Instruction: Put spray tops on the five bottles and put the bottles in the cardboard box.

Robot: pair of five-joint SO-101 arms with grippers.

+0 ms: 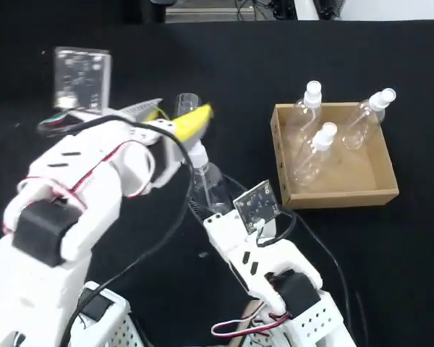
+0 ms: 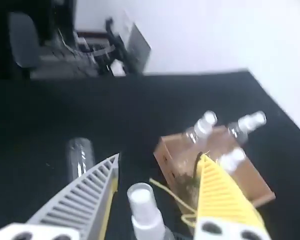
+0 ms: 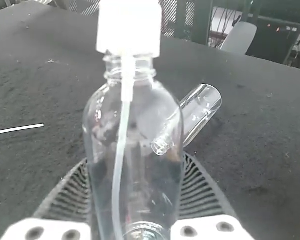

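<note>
From above, the left gripper hangs over the spray top of an upright clear bottle. It stands near the cardboard box, where three capped bottles lie. An uncapped bottle lies on its side just behind.

The left wrist camera shows its grey and yellow fingers spread apart, the white top between them, touching neither.

From the right wrist, the right gripper is clamped on the clear bottle's body. The top sits on the neck, its dip tube running down inside.
</note>
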